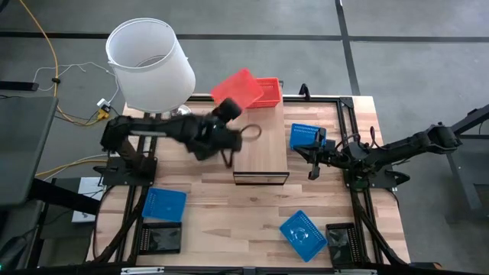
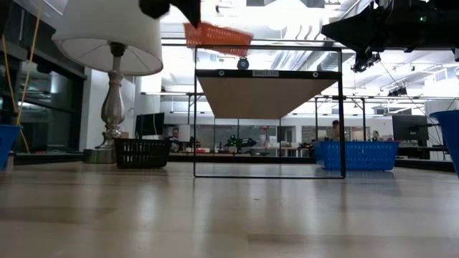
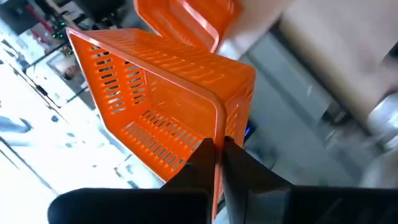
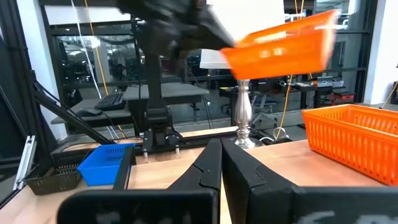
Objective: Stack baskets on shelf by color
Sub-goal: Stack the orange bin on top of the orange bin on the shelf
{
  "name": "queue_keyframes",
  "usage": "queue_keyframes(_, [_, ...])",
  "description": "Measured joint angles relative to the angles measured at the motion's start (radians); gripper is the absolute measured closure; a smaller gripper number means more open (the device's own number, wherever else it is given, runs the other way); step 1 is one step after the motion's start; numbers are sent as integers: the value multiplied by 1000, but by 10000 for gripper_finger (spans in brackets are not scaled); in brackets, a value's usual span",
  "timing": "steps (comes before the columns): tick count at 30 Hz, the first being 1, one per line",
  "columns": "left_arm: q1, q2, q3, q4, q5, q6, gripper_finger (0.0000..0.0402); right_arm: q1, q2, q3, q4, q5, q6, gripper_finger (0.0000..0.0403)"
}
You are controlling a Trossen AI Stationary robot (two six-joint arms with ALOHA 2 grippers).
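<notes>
My left gripper [image 1: 229,108] is shut on a red mesh basket [image 1: 238,89] and holds it tilted in the air over the far end of the shelf [image 1: 260,145], a light-wood plank on a dark frame. A second red basket [image 1: 269,92] rests on its bottom on the shelf's far end, right beside the held one. In the low view the held basket [image 2: 217,34] shows above the shelf top [image 2: 267,93]. My right gripper [image 1: 312,158] is shut and empty, hovering right of the shelf, near a blue basket [image 1: 306,136]. My left gripper [image 3: 219,152] pinches the red basket's side wall at its rim [image 3: 219,127], near a corner, with one finger [image 3: 202,155] inside the basket and the other [image 3: 239,158] outside. The basket is lifted clear and tilted, its open side turned toward the wrist camera.
A white-shaded lamp [image 1: 149,61] stands at the table's far left. Blue baskets lie near left [image 1: 164,205] and near right [image 1: 303,234]. Black baskets sit at the near corners [image 1: 160,238] [image 1: 340,237]. Bare tabletop shows in front of the shelf [image 1: 229,214].
</notes>
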Motion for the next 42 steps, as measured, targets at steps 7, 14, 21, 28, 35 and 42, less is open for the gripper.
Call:
queue_keyframes(7, [164, 63, 0, 348, 73, 338, 401, 0, 0, 0, -12, 1, -38, 403])
queue_keyframes(14, [229, 143, 0, 630, 261, 457, 401, 0, 0, 0, -31, 1, -38, 403])
queue_keyframes(21, [246, 198, -1, 666, 242, 604, 401, 0, 0, 0, -62, 4, -28, 403])
queue_keyframes(28, [261, 191, -1, 630, 205, 645, 401, 0, 0, 0, -81, 4, 1, 403])
queue_keyframes(35, [264, 188, -1, 559, 233, 636, 401, 0, 0, 0, -103, 4, 7, 403])
queue_keyframes(42, [265, 188, -1, 550, 257, 634, 401, 0, 0, 0, -109, 4, 6, 403])
